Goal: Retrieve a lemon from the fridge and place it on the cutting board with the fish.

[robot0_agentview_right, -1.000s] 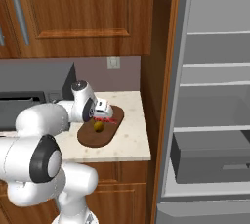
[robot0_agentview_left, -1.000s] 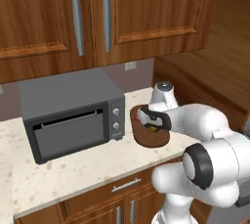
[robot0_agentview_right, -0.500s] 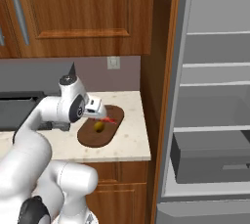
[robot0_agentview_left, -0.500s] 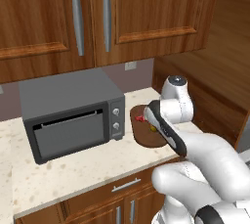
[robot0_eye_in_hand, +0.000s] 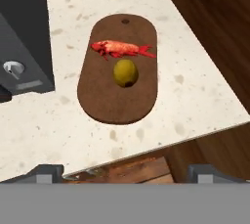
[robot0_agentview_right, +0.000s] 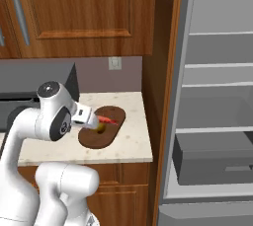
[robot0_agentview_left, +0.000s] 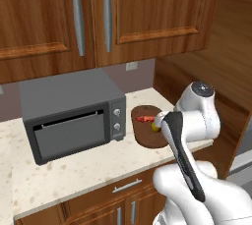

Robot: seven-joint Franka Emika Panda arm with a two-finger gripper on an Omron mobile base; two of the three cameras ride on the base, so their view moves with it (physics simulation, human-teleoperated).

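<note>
At the hand view's bottom edge the tool (robot0_eye_in_hand: pixel 125 173) stands spread wide, pinching nothing. Past it, mid-frame on the table (robot0_eye_in_hand: pixel 195 91), lies the cutting board (robot0_eye_in_hand: pixel 110 105) — the lemon (robot0_eye_in_hand: pixel 125 72) at its centre, the fish (robot0_eye_in_hand: pixel 122 48) just beyond.

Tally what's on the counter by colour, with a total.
Yellow: 1, the lemon
Red-orange: 1, the fish
Dark brown: 1, the cutting board
Dark grey: 1, the microwave
Total: 4
</note>
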